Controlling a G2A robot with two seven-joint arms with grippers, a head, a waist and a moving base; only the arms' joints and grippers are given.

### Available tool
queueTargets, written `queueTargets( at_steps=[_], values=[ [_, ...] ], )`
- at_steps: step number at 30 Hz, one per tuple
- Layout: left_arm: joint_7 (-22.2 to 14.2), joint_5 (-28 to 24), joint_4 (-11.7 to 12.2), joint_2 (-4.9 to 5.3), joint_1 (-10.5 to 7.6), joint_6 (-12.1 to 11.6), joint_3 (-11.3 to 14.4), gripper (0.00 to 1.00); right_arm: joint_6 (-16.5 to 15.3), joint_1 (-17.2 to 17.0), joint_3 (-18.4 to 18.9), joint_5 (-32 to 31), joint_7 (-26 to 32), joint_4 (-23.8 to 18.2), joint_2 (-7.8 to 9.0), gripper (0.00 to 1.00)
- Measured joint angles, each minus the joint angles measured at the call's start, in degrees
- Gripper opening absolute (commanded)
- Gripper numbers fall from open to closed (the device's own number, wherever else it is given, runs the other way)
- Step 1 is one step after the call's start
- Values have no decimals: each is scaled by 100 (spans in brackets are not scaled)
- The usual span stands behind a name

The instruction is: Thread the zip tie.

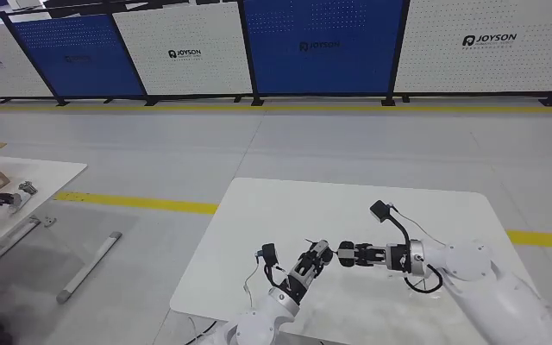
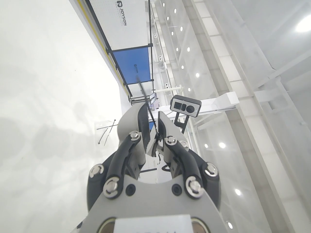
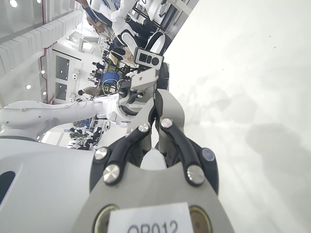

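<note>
White table (image 1: 259,224) under both arms. We see the left gripper (image 2: 151,116) nearly closed, pinching a black zip tie (image 2: 145,96) that sticks out past its tips. Right gripper (image 3: 154,105) has its pads pressed together; we can't tell if anything's between them. The two sit almost tip to tip over mid-table. Spare ties (image 2: 107,132) lie on the table further out.

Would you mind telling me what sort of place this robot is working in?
Probably a robotics lab or factory hall: pegboard partitions, a yellow floor line, and another white robot behind.
</note>
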Motion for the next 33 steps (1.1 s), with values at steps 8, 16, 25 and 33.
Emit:
queueTargets(
  at_steps=[8,16,25,33],
  values=[
    [5,3,1,0,1,-2,2,100,-11,-56,103,5,68,-18,14,0],
    [-972,-278,253,-5,-180,173,-36,100,-75,-117,94,-5,45,-109,9,0],
    [-942,-596,426,-36,-252,-266,-219,100,-68,-174,174,45,189,-112,10,0],
    [-1024,-533,447,-36,-266,-244,-219,100,-53,-212,177,15,121,-150,9,0]
  ],
)
